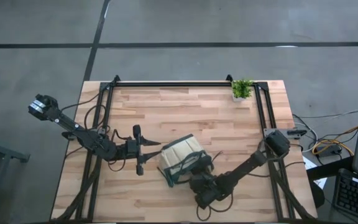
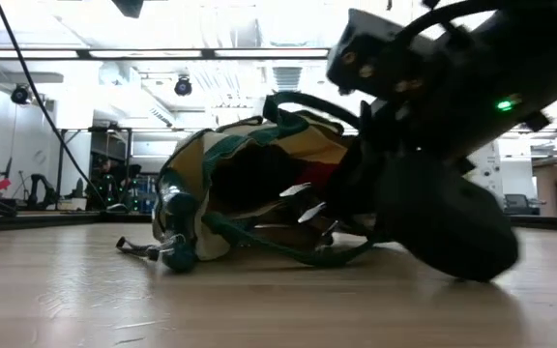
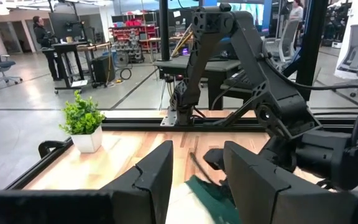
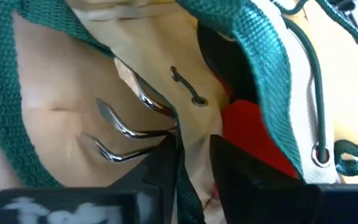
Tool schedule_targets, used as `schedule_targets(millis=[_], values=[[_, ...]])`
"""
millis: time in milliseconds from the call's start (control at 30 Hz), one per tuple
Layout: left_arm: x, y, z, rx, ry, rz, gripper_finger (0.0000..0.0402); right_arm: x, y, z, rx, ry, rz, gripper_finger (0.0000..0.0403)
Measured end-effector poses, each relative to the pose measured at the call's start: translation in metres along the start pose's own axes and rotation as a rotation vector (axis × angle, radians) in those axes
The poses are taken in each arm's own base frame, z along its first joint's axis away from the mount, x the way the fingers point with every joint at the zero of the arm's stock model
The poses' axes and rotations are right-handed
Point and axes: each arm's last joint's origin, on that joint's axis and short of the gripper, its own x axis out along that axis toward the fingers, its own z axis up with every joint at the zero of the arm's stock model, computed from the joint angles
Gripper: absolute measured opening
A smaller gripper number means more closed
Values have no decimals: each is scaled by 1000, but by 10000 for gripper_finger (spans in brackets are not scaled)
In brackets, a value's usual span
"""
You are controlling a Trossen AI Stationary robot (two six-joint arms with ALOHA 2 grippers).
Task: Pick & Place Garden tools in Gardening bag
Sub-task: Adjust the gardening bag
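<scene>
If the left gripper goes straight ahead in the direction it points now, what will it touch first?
Most likely the right arm: the left gripper points level, over the top of the gardening bag, and the green trim lies lower than the fingertips. Depth is unclear.

No legible text — just a blurry label on the right gripper

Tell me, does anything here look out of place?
Yes. The gardening bag lies tipped on its side on the table, its mouth facing the right end effector. A metal rake shows inside.
</scene>
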Motion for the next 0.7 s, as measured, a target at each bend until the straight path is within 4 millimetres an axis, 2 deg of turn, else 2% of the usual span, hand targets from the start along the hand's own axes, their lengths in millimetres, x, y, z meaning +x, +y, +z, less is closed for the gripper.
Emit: schedule_targets(millis=[300,500,700], values=[[0,0,0,2,1,0,147,17,-10,2,26,48,10,14],[0,0,0,2,2,0,147,17,-12,13,-7,55,66,8],[0,0,0,2,2,0,147,10,-32,35,48,46,183,8]])
